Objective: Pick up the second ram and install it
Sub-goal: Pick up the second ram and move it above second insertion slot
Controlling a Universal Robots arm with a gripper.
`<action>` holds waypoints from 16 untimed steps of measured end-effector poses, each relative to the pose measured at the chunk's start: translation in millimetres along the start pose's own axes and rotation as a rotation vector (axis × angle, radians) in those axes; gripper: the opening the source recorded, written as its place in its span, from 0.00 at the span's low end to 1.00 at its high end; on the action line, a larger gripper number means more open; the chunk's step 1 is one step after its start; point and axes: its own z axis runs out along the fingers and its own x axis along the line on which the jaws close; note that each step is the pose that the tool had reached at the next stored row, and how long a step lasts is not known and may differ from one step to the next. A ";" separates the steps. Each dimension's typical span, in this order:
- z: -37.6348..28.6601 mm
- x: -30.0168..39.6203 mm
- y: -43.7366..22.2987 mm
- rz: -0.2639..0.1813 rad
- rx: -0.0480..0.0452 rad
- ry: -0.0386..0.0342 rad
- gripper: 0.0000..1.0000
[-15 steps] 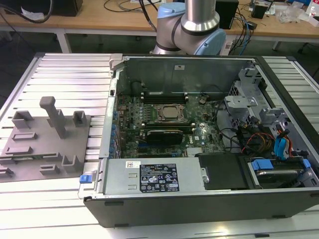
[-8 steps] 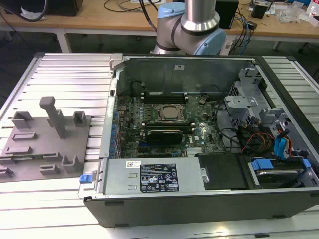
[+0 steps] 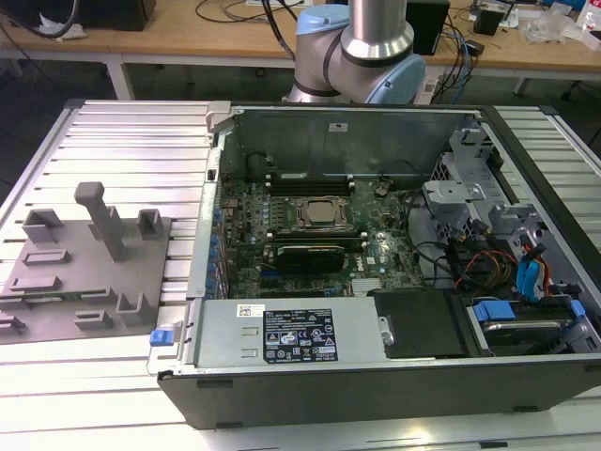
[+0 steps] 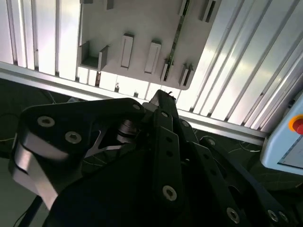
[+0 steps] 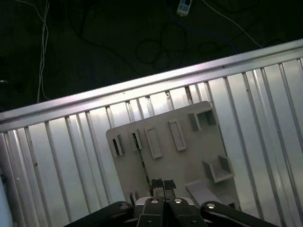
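Note:
The second ram (image 5: 141, 163) is a thin green stick seen edge-on, standing in a slot of the grey fixture plate (image 5: 189, 156). In the second wrist view the same ram (image 4: 176, 35) runs along the plate (image 4: 142, 23) between small holders. My gripper (image 5: 163, 183) hangs well above the plate with its black fingertips pressed together and nothing between them. It sits a little to one side of the ram. Its dark linkages (image 4: 161, 97) cover much of the second wrist view. In the exterior view the fixture plate (image 3: 84, 272) lies at the left, beside the open computer case (image 3: 376, 244).
The motherboard (image 3: 310, 225) with its silver processor socket lies inside the case, with cables and drive bays at the exterior view's right. A ribbed aluminium table (image 3: 141, 141) carries everything. Its edge rail (image 5: 142, 87) borders a dark floor with cables. A tall grey post (image 3: 101, 218) rises from the plate.

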 end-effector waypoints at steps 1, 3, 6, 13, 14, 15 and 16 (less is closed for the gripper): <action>0.0 0.0 0.0 -0.014 -0.0003 0.0008 0.11; 0.0 0.0 0.0 -0.029 -0.0006 0.0015 0.11; 0.0 0.0 0.0 -0.064 -0.0013 0.0036 0.11; 0.0 0.0 0.0 -0.129 -0.0028 0.0064 0.11; 0.0 0.0 0.0 -0.139 -0.0030 0.0068 0.11; 0.0 0.0 0.0 -0.148 -0.0032 0.0072 0.11; 0.0 0.0 0.0 -0.156 -0.0034 0.0076 0.11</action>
